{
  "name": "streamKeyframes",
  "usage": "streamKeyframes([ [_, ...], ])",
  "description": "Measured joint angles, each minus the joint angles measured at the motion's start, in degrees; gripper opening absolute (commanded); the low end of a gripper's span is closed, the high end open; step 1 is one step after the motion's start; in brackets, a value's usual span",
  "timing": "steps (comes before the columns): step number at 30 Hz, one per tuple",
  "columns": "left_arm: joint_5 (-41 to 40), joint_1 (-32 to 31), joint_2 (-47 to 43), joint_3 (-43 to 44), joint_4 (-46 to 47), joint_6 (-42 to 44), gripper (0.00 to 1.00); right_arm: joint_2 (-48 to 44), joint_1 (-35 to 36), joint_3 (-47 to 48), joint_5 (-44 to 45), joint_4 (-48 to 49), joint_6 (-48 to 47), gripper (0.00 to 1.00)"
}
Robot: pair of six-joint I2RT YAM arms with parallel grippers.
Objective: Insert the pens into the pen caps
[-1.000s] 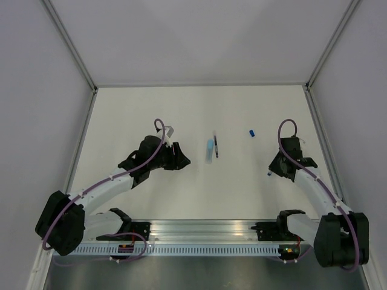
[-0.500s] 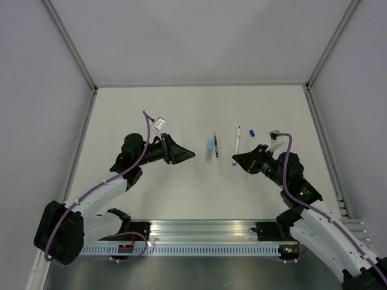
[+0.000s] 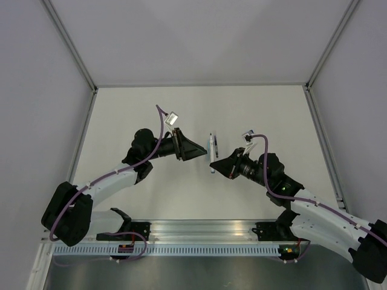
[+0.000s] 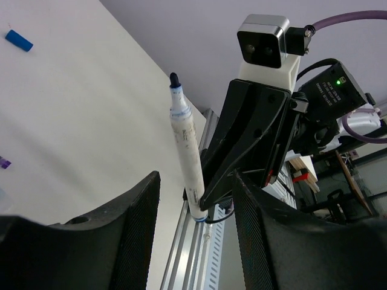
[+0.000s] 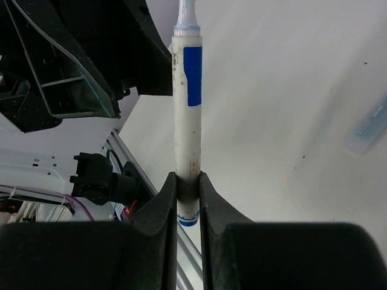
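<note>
Swinging in from the right edge, the right gripper (image 5: 187, 181) pinches the white pen (image 5: 187, 103), now facing the spread, empty left gripper (image 3: 197, 151); the blue cap (image 5: 368, 124) still lies unpicked.

A matte white surface (image 3: 121, 115) fills the enclosure, boxed in by plain pale-grey walls (image 3: 199, 36) — thin metal posts (image 3: 68, 42) run down the back corners. A slotted aluminium rail (image 3: 205, 228) edges the near side. The light is soft and even, the shadows faint.
</note>
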Motion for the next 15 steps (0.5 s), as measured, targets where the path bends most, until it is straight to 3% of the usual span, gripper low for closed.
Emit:
streamKeyframes([
  [15,-0.1,-2.2,2.3,0.5,3.0,0.3,0.55,-0.7,2.8,-1.0,2.6,8.0,0.9,0.0],
])
